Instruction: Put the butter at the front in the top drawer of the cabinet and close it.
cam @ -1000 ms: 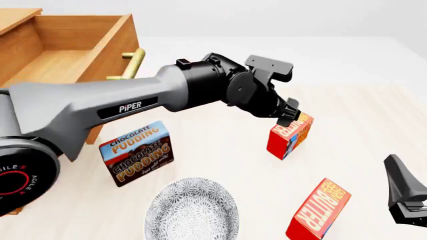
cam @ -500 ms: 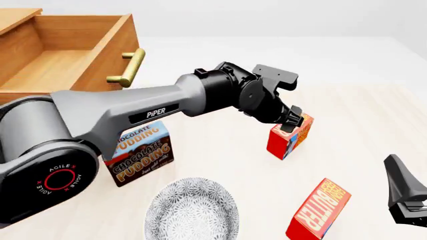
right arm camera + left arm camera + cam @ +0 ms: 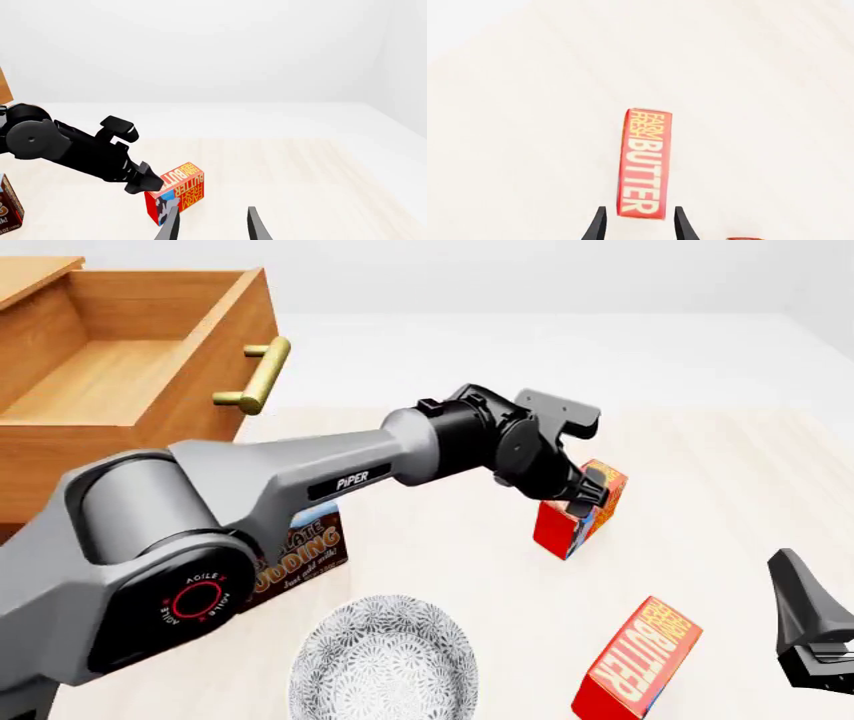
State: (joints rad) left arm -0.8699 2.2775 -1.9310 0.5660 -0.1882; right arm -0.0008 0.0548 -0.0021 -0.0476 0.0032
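Straddling the butter point(image 3: 577, 512) with left pincer point(image 3: 587, 495) spread; right pincer point(image 3: 208, 225) parted, idle above worktop point(image 3: 694, 500).

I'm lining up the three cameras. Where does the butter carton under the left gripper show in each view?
Front view: butter carton, right of centre, under the left gripper.
Left wrist view: low centre, lettered face showing.
Right wrist view: lower centre-left.
Shared landmark: the left gripper at its top.
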